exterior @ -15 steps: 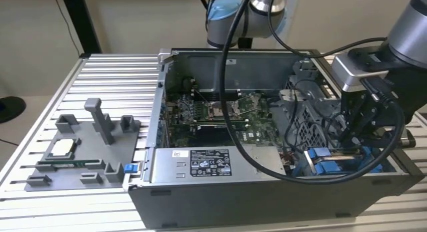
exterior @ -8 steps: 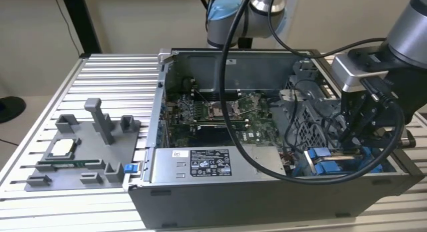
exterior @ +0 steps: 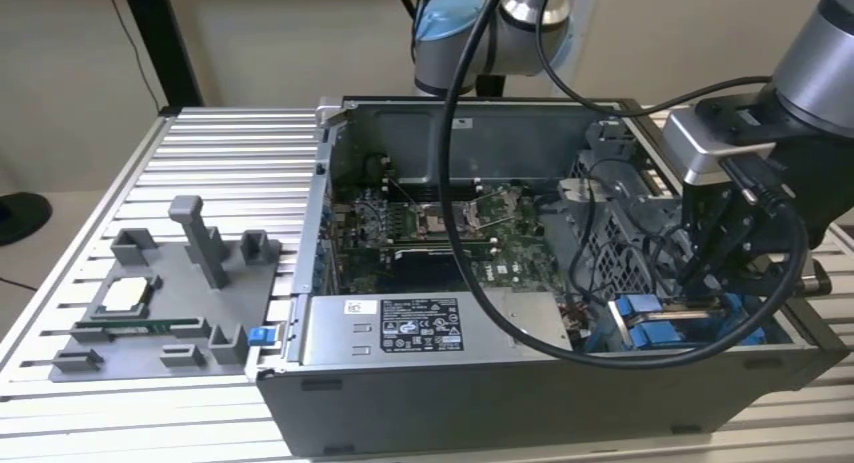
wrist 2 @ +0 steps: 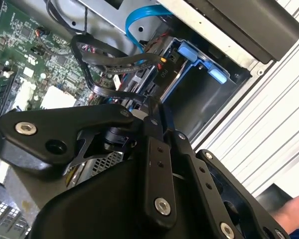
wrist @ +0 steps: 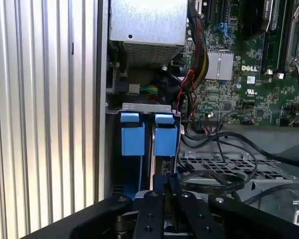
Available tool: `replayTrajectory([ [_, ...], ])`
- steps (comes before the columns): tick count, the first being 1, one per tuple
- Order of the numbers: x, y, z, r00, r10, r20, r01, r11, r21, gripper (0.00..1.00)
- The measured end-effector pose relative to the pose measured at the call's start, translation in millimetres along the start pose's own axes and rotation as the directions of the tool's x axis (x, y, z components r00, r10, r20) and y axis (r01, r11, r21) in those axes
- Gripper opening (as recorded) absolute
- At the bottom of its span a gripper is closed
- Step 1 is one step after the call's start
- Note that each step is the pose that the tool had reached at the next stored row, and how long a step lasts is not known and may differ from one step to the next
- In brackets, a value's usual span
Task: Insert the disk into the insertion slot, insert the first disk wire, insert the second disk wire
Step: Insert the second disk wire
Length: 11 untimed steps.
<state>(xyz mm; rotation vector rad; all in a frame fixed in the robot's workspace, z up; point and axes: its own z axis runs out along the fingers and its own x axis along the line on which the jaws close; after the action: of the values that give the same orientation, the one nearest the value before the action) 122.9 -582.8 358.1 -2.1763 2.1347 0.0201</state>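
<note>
1. Exterior view: the gripper hangs down into the open computer case at the corner on the exterior view's right, directly over the insertion slot. The blue carrier tabs of the disk show just below the fingers, so the disk reaches from the fingers toward the power-supply box, long axis lying level in the bay.
2. First wrist view: the disk stands edge-on in the insertion slot, just ahead of the gripper; two blue tabs point away from the hand, toward the power-supply box. Fingers look narrow, probably pinched on the disk edge; contact is hidden, so I cannot tell.
3. Second wrist view: the gripper meets black cables beside the blue frame.
</note>
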Motion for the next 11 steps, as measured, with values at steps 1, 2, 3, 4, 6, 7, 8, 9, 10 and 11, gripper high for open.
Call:
replayTrajectory([
  [1, -0.1, 0.0, 0.3, 1.0, 0.0, 0.0001, 0.0, 1.0, 0.0001, 0.0],
  [2, -0.1, 0.0, 0.5, 1.0, 0.0, 0.0001, 0.0, 1.0, 0.0003, 0.0],
  [3, -0.1, 0.0, 0.7, 1.0, 0.0, -0.0001, 0.0, 1.0, 0.0004, 0.0],
  [4, -0.1, 0.1, 0.8, 1.0, 0.001, -0.0002, -0.001, 1.0, 0.0005, 0.0],
  [6, 0.0, 0.1, 1.0, 1.0, 0.001, 0.0, -0.001, 1.0, 0.0005, 0.0],
  [7, 0.0, 0.1, 1.2, 1.0, 0.001, 0.0001, -0.001, 1.0, 0.0005, 0.0],
  [8, 0.0, 0.0, 1.4, 1.0, 0.001, 0.0003, -0.001, 1.0, 0.0005, 0.0],
  [9, 0.0, -0.2, 1.7, 1.0, 0.001, 0.0007, -0.001, 1.0, 0.0006, 0.0],
  [10, 0.1, -0.4, 1.9, 1.0, 0.001, 0.0013, -0.001, 1.0, 0.0006, 0.0],
  [11, 0.1, -0.8, 2.3, 1.0, 0.001, 0.0021, -0.001, 1.0, 0.0006, 0.0],
])
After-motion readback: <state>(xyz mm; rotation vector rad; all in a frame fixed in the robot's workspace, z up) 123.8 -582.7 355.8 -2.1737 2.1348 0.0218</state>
